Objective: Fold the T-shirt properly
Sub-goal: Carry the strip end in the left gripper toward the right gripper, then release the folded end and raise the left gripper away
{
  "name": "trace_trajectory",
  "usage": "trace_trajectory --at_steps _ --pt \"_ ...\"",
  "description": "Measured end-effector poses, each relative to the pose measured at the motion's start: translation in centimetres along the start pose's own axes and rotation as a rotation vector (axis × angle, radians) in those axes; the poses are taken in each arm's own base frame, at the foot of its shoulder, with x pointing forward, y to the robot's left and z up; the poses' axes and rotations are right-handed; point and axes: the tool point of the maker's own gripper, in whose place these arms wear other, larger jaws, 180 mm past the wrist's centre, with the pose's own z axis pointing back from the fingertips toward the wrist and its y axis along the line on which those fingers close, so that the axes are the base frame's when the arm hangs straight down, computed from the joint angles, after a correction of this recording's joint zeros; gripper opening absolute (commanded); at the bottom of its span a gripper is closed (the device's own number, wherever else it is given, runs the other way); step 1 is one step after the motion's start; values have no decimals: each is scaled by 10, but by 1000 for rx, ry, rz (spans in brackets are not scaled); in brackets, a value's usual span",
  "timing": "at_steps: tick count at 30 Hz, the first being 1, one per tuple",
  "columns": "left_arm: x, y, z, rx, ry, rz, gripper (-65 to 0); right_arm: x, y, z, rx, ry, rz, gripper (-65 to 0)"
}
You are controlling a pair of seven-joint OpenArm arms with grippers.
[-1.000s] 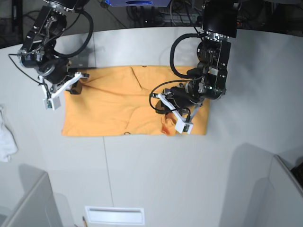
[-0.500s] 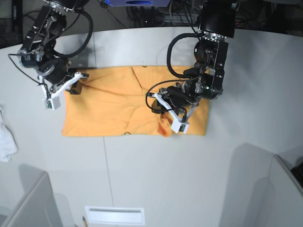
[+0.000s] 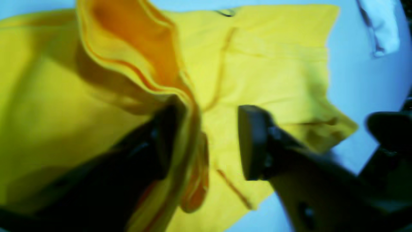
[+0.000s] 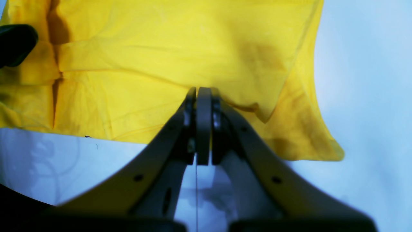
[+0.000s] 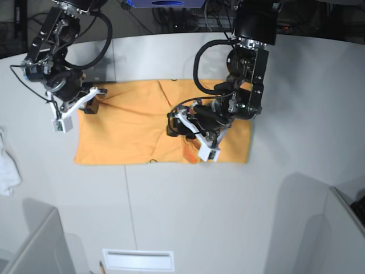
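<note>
Base view: T-shirt (image 5: 137,128) lies spread as a wide rectangle mid-table (image 5: 188,217), long edge left to right. It looks partly folded already, a flat band with layered panels and a seam line running down the middle, but it's not a compact stack yet.

Left wrist view: left gripper (image 3: 206,141) has its jaws apart over the shirt's near edge. A raised ruffle of hem (image 3: 141,64) drapes against the inner face of one finger; the other finger stands clear of the cloth. Not clamped, so I read it as open, either letting go or lining up a pinch; can't say which.

Right wrist view: right gripper (image 4: 199,125) is fully closed at the shirt's corner region, tips touching at the fabric edge. A small crease sits right at the tips, but whether cloth is actually pinched I can't tell.

Small white cloth (image 5: 7,168) sits well apart at the table's edge, not involved.

Judgement: roughly midway. Lengthwise folds appear in. Left to do: flatten that lifted hem, fold across, square up.
</note>
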Motion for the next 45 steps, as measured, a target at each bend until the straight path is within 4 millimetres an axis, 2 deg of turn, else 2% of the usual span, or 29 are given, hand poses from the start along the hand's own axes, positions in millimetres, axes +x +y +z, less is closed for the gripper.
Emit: trace_trajectory --at_steps 2,4,6,8,10,11,13,15,17,18,21,22,27,31,36,40,45 --pt "-1 -11 -4 -23 -3 17 -199 0 0 0 0 1 0 -650" --pt "-5 -20 -9 -44 5 33 -169 0 0 0 0 1 0 -650" --pt "-19 -31 -20 -63 55 10 -169 0 0 0 0 1 0 -650" --pt "-40 -49 -29 -97 123 -33 -169 -1 0 0 0 3 -1 -650" --pt "-51 -68 -32 -140 150 -64 -169 -1 0 0 1 2 -1 -650" --pt "-50 -73 -31 -152 146 -63 -171 -1 0 0 0 3 -1 -650" --pt "-36 -73 -24 -152 100 -60 -173 -2 0 0 -1 5 -1 -650" --pt "-9 -58 -8 -117 8 -40 -194 -1 0 0 0 3 -2 -650" --pt "13 -30 18 -55 -91 -15 -286 -2 0 0 0 4 -1 -650" --pt "16 -16 31 -18 -112 -19 -355 -2 0 0 1 3 -2 -650" --pt "20 24 62 93 -158 -9 -622 -3 -1 1 -4 8 -2 -650" --pt "21 33 67 112 -164 -7 -650 -3 -1 0 -5 9 -2 -650" --pt "15 62 83 176 -167 21 -650 10 1 -1 -1 -22 5 -650" --pt "-10 93 97 259 -122 58 -650 13 1 -1 0 -29 6 -650" --pt "-44 119 94 299 -30 107 -650 24 0 -3 3 -48 11 -650" --pt "-61 131 94 322 11 134 -650 37 -19 -8 -12 -64 -57 -650" --pt "-61 129 94 318 0 137 -650 30 -51 -17 -40 33 -186 -650"
